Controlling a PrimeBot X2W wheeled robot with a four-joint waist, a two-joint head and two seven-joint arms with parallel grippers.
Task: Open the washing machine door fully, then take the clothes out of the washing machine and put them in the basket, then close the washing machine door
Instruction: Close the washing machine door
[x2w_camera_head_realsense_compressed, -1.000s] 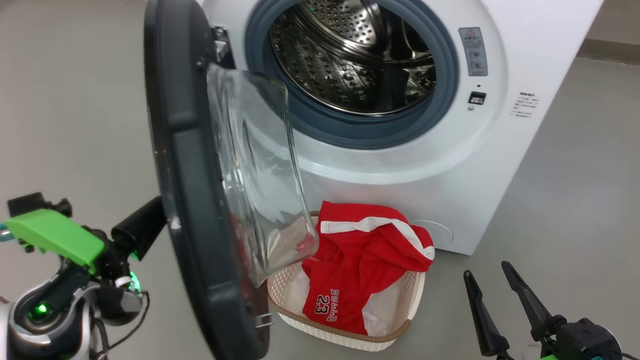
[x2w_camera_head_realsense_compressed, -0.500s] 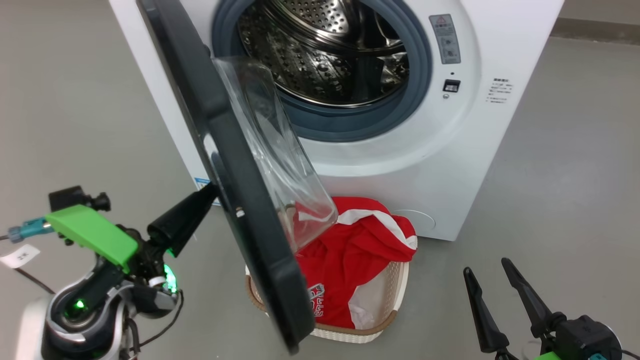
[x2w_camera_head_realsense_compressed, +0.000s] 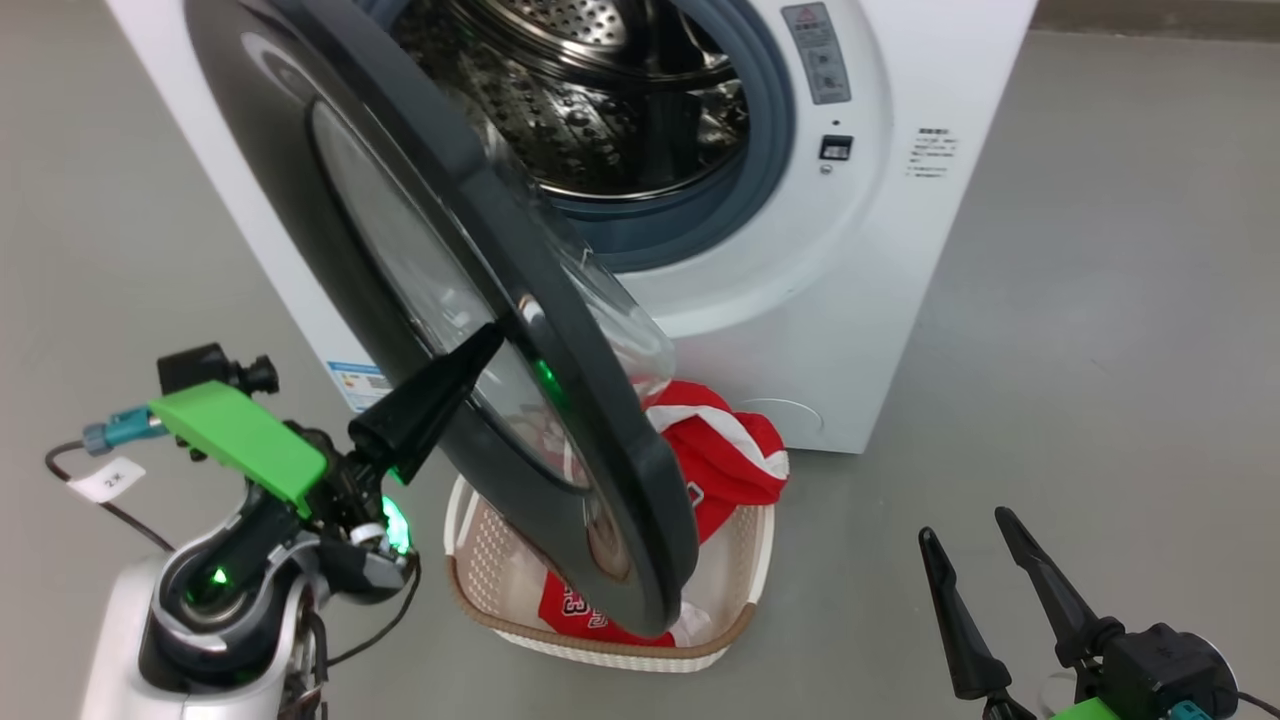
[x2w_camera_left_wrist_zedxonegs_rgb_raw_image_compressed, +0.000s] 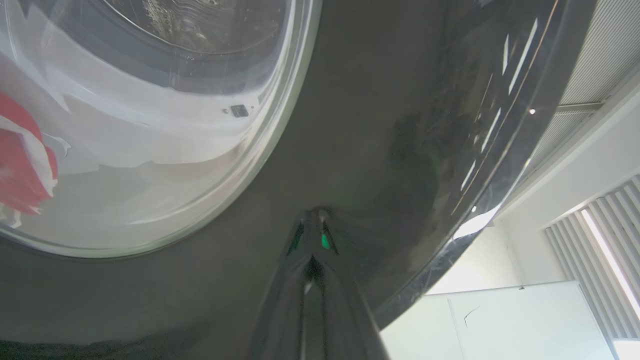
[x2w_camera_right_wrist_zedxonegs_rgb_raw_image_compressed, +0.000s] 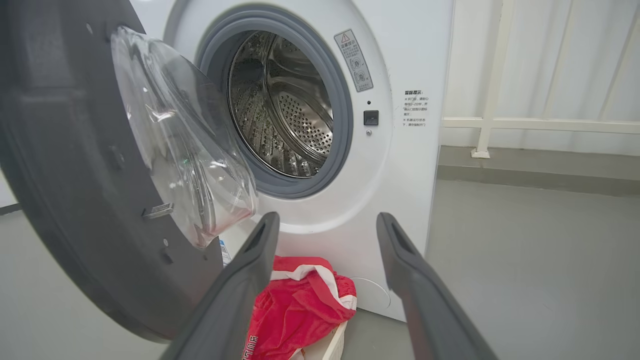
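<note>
Door-closing step, judged the last one: the clothes (x2w_camera_head_realsense_compressed: 735, 455) lie heaped in the basket (x2w_camera_head_realsense_compressed: 590, 650), which sits on the floor at the foot of the washing machine (x2w_camera_head_realsense_compressed: 880, 250), and the drum (x2w_camera_head_realsense_compressed: 600, 110) looks empty as far as it shows. The washing machine door (x2w_camera_head_realsense_compressed: 400, 250) stands about half-swung, hinged at the left of the washing machine's opening, with its glass bowl turned toward that opening. The left gripper (x2w_camera_head_realsense_compressed: 488, 338) has its jaws clenched together on nothing, and their tip touches the door's glossy outer face by the window edge, on the side away from the washing machine. The right gripper (x2w_camera_head_realsense_compressed: 964, 525) hangs with jaws released and spread, holding nothing, well apart from the washing machine's front. To do it well, push with the tip toward the door's free edge, far from the hinge. Follow the arc so the tip does not skid on the gloss, then press until the latch catches. Likely risk: the door's lower rim passes just over the basket and the red heap, so a snag could stop it short of the washing machine.
</note>
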